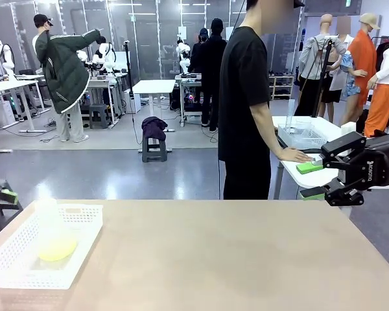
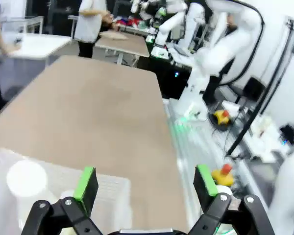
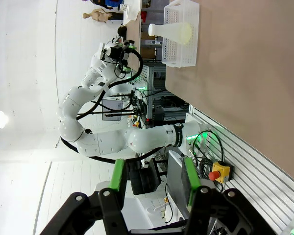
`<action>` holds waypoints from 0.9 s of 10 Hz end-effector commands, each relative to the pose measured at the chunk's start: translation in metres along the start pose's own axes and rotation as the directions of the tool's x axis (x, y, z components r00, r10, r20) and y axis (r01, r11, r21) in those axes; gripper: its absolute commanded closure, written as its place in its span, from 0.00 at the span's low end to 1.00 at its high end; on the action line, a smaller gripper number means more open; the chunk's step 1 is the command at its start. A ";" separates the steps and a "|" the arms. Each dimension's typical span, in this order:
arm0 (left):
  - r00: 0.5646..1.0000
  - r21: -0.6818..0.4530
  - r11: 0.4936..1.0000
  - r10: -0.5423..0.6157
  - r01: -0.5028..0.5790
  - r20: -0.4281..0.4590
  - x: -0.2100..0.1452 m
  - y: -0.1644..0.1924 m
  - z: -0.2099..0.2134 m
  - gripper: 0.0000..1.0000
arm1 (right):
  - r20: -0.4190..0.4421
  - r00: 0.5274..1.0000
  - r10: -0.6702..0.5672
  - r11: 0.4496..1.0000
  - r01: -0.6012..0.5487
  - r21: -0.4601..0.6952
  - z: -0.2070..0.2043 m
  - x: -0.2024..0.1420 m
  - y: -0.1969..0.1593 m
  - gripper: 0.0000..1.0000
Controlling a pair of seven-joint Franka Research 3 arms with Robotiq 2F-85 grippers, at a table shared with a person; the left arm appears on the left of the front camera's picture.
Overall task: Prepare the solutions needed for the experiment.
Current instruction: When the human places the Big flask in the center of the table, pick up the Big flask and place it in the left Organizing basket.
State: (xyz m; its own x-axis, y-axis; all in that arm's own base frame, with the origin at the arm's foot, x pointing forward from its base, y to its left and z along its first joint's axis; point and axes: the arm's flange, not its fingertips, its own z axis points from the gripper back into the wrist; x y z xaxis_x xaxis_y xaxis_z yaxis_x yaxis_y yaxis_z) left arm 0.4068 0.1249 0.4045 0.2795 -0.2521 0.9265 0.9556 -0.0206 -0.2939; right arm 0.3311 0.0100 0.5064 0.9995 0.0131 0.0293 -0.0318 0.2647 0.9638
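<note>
A frosted conical flask (image 1: 48,217) stands in a white mesh basket (image 1: 84,208) at the table's left, its wide base holding the pale yellow-green solutions (image 1: 56,248). My left gripper (image 2: 146,183) hovers open over the basket's edge (image 2: 112,196), with the flask's blurred top (image 2: 25,178) just off to its side. One of its fingers (image 1: 8,193) peeks in at the front view's left edge. At the table's right edge hangs my right gripper (image 1: 311,181), open and holding nothing, pads pointing left. In its own view my right gripper (image 3: 155,174) faces the distant flask (image 3: 171,30).
A person in black (image 1: 246,103) stands beyond the table, one hand resting on a white side table (image 1: 298,170) that carries a clear container (image 1: 301,135). The tan tabletop (image 1: 220,253) stretches bare between basket and right gripper.
</note>
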 end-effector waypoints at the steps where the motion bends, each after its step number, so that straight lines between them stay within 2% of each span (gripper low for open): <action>1: 0.956 -0.007 0.956 0.293 -0.293 0.017 0.018 -0.021 -0.008 0.00 | 0.002 1.000 0.013 1.000 -0.013 0.014 -0.001 0.001 0.001 0.42; 2: 0.925 -0.040 0.925 0.380 -0.379 0.031 0.024 -0.027 -0.006 0.00 | 0.002 1.000 0.013 1.000 -0.013 0.014 -0.001 0.001 0.001 0.42; 3: 0.863 -0.024 0.865 0.503 -0.502 0.054 0.033 -0.033 0.001 0.00 | 0.002 1.000 0.013 1.000 -0.013 0.014 -0.001 0.001 0.001 0.42; 4: 0.812 -0.056 0.814 0.580 -0.578 0.054 0.040 -0.034 0.004 0.00 | 0.002 1.000 0.013 1.000 -0.013 0.014 -0.001 0.001 0.001 0.42; 6: 0.756 -0.132 0.761 0.647 -0.635 0.097 0.047 -0.030 0.014 0.00 | 0.002 1.000 0.013 1.000 -0.013 0.014 -0.001 0.001 0.001 0.42; 7: 0.745 -0.138 0.751 0.659 -0.646 0.101 0.048 -0.027 0.017 0.00 | 0.002 1.000 0.013 1.000 -0.013 0.014 -0.001 0.001 0.001 0.42; 8: 0.773 -0.109 0.781 0.625 -0.615 0.112 0.046 -0.018 0.021 0.00 | 0.002 1.000 0.013 1.000 -0.013 0.014 -0.001 0.001 0.001 0.42; 9: 0.762 -0.106 0.764 0.644 -0.636 0.074 0.041 -0.033 0.011 0.00 | 0.002 1.000 0.013 1.000 -0.013 0.014 -0.001 0.001 0.001 0.42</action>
State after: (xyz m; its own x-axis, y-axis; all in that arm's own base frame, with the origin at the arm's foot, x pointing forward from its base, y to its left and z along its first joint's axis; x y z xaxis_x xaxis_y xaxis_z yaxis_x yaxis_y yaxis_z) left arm 0.3942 0.1286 0.4547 0.8366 -0.1171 0.5352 0.5422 0.0378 -0.8394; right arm 0.3311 0.0100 0.5064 0.9995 0.0130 0.0294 -0.0318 0.2647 0.9638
